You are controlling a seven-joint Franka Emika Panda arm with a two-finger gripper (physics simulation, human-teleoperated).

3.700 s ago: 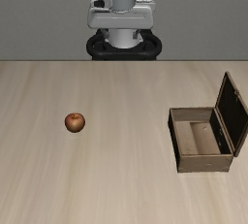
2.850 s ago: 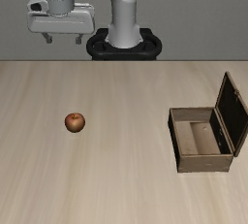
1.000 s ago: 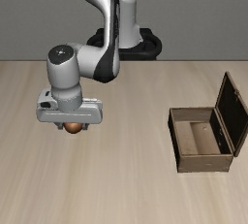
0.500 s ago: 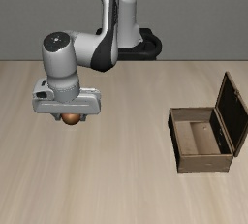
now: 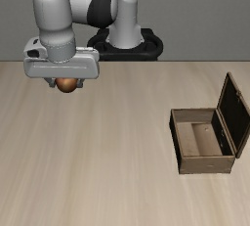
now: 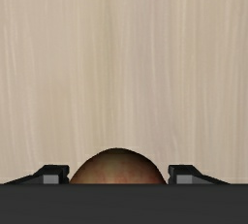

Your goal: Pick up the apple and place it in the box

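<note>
The red-brown apple (image 5: 65, 84) hangs in the air at the exterior view's left, well above the wooden table (image 5: 117, 161). My gripper (image 5: 64, 85) is shut on it, one finger on each side. In the wrist view the apple's rounded top (image 6: 118, 167) sits between my two fingertips (image 6: 50, 175), with bare tabletop (image 6: 124, 63) beyond it. The open brown box (image 5: 203, 141) stands on the table at the exterior view's right, its lid (image 5: 232, 110) tilted up and back, far from my hand.
The robot's black base (image 5: 125, 46) stands at the table's far edge, in front of a grey wall. Bare wood lies between my hand and the box.
My gripper came down over the apple at the left, shut on it, and has lifted it off the table; over the last second it rose higher.
</note>
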